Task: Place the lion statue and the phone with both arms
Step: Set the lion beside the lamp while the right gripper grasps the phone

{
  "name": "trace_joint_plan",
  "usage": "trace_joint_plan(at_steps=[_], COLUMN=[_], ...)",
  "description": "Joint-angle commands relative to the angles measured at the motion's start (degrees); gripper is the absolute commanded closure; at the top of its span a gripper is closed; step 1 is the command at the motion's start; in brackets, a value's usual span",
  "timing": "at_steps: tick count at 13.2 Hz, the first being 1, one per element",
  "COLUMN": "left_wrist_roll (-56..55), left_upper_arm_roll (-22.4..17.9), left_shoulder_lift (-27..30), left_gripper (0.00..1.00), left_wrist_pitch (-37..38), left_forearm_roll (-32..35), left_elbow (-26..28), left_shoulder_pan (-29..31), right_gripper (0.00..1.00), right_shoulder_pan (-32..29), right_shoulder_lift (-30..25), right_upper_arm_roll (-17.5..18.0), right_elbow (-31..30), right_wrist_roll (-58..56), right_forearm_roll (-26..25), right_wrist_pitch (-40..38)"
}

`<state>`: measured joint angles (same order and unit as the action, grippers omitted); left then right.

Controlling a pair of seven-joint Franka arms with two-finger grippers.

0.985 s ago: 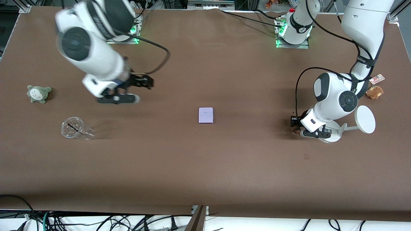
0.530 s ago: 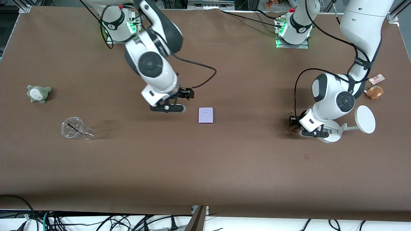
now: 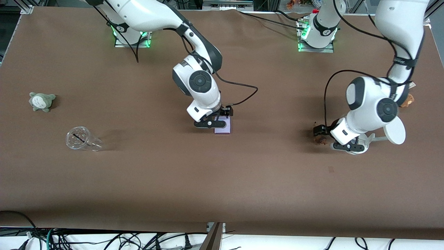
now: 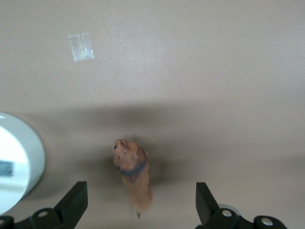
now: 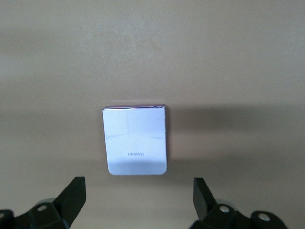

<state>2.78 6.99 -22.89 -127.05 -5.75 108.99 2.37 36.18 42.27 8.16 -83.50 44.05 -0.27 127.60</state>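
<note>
**Both grippers spread over their objects**

The phone [image 3: 223, 127] lies flat mid-tabletop; the right gripper [image 3: 210, 123] hangs over it, jaws wide and empty. The lion [image 3: 319, 140] lies toward the left arm's end, apparently just beside the stand [image 3: 360, 143], free between the left gripper's [image 3: 334, 138] wide jaws.

Advice: centre the phone between the fingers [image 5: 71, 193] and grip its edges low. The open tabletop around the phone gives ample room; only the stand crowds the lion.
</note>
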Motion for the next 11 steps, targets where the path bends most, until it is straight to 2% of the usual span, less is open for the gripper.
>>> trace_joint_plan(at_steps=[1,4,7,9,11], left_wrist_roll=[0.9,0.8,1.2,0.8,0.2], left_upper_arm_roll=[0.4,1.1,1.2,0.9,0.0], left_shoulder_lift=[0.6,0.5,1.8,4.9,6.7], left_gripper=[0.0,0.0,0.0,0.0,0.0], left_wrist_pitch=[13.2,23.4,34.3,36.1,42.7], left_forearm_roll=[3.6,11.6,12.3,11.9,9.1], left_elbow=[-10.7,-20.7,-30.7,-33.1,-34.8], left_shoulder_pan=[0.4,-1.1,-1.1,-0.9,-0.9], right_gripper=[0.0,0.0,0.0,0.0,0.0], right_shoulder_pan=[0.9,1.9,2.6,2.6,2.6], right_shoulder_lift=[4.1,6.8,9.0,9.6,9.6], right_upper_arm_roll=[-0.5,-0.5,-0.6,-0.6,-0.7], right_elbow=[3.8,3.8,3.8,3.8,3.8], right_wrist_roll=[0.5,0.1,0.2,0.3,0.4], right_forearm_roll=[-2.3,-3.3,-4.7,-4.8,-5.6], right_wrist_pitch=[1.3,6.2,9.4,9.5,9.4])
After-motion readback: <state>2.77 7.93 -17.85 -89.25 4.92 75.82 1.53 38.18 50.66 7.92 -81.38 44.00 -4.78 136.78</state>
